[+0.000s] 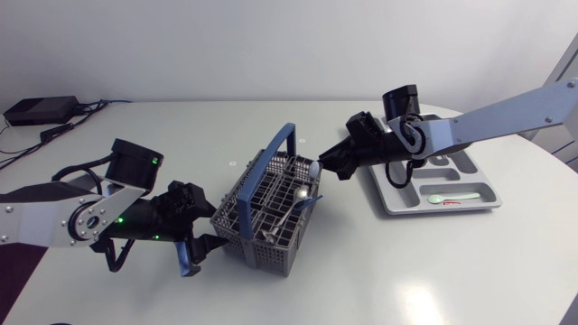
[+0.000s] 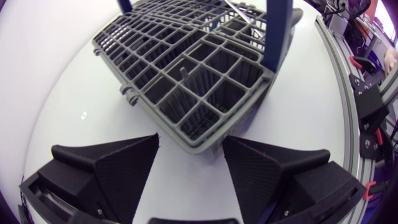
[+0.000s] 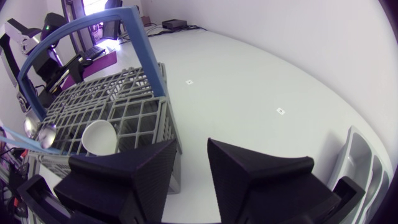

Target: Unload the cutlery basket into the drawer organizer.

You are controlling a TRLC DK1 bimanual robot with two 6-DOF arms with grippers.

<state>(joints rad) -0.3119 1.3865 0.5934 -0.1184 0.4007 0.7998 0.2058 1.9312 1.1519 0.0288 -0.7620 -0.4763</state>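
**Basket barely unloaded**

The basket (image 1: 262, 221) stands upright mid-table, its long axis slanting from the left gripper (image 2: 191, 142) toward the right gripper (image 3: 191, 146). Several spoons (image 1: 302, 192) remain inside. One green spoon (image 1: 452, 198) lies in the organizer (image 1: 470, 167). The left gripper gapes wide around the basket's corner, and the right hovers parted and empty

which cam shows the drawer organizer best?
Head view: much of the drawer organizer shows, compartments facing the camera. Right wrist view catches only a strip of its rim. Left wrist view shows none of it.
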